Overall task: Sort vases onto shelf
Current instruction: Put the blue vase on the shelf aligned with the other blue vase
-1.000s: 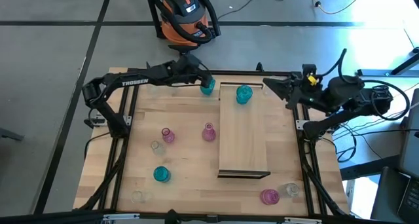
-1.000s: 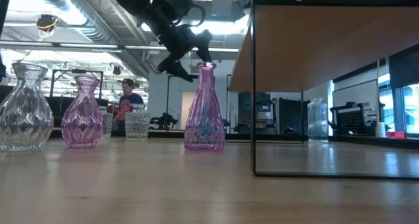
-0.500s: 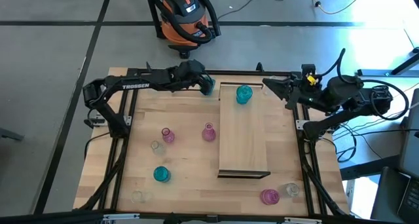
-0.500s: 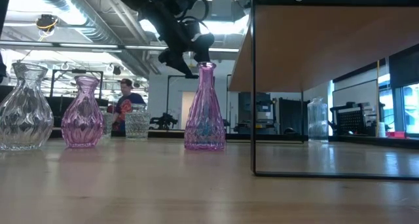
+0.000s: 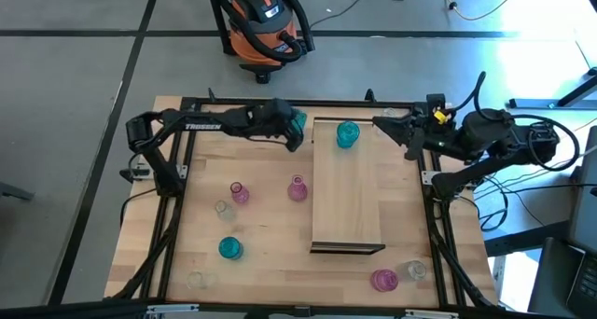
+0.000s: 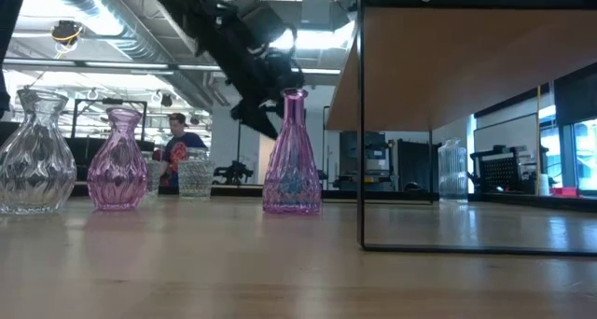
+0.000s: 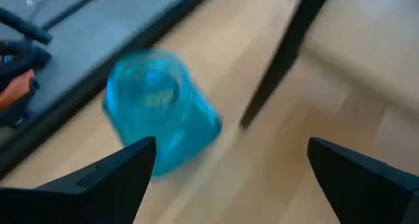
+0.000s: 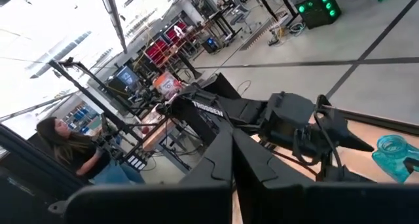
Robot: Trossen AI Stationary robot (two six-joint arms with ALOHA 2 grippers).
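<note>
A teal vase stands on its base on the tabletop by the far edge, just left of the shelf. In the left wrist view the teal vase is blurred. My left gripper is open and hovers just on the vase's near side; one finger lies close beside the vase, touching nothing that I can see. A second teal vase stands on the shelf's far end. My right gripper is shut and empty, held off the shelf's far right corner.
Loose vases stand on the tabletop: pink, clear, tall pink, teal, clear, pink, clear. The shelf's dark leg is close to the left gripper. A vacuum cleaner stands beyond the far edge.
My left gripper has gone down and toward the near edge beside the teal vase. The vase has stayed on the tabletop.
</note>
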